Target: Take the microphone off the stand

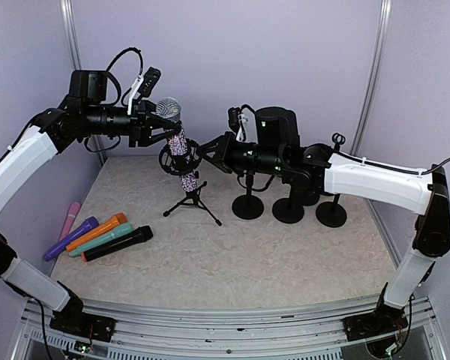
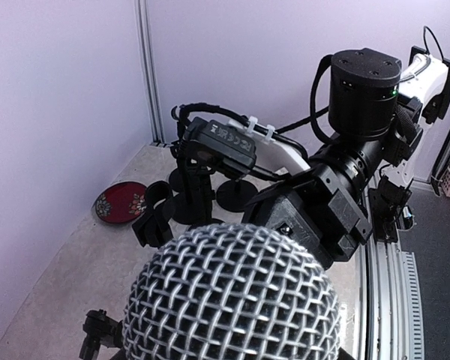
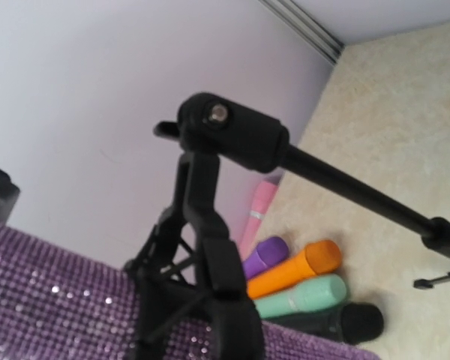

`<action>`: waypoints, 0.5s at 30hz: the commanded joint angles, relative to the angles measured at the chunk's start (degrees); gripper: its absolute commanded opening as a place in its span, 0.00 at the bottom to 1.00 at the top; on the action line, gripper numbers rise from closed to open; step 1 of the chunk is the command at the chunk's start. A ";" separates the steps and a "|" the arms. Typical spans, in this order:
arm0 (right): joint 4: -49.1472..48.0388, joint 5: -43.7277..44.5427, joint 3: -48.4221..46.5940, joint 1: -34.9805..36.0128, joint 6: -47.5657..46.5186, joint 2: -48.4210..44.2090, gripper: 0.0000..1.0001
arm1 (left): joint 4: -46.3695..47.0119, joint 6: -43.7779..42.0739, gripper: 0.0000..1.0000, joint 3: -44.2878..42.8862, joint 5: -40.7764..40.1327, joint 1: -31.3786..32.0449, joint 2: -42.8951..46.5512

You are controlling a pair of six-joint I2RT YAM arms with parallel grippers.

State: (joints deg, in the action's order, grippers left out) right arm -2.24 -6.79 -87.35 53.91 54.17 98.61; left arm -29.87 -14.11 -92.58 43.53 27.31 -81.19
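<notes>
Microphone [image 1: 185,171] clamped in left pincer [image 1: 163,131]; right pincer [image 1: 201,148] closed alongside

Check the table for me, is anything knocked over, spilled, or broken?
Nothing looks damaged or spilled. The microphone leans in its tripod stand, and five loose microphones lie flat side by side left of it, which looks deliberate.

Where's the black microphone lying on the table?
Top view, left side: the black microphone lies beside the teal microphone, left of the tripod stand.
</notes>
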 commanded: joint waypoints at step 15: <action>17.50 3.68 3.04 0.34 -1.22 -0.54 0.00 | -4.05 -18.35 0.38 -0.43 -7.13 10.99 3.27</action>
State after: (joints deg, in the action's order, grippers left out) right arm 7.22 -6.63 -86.46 54.35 55.24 98.35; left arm -33.21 -27.64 -89.19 36.42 35.48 -80.64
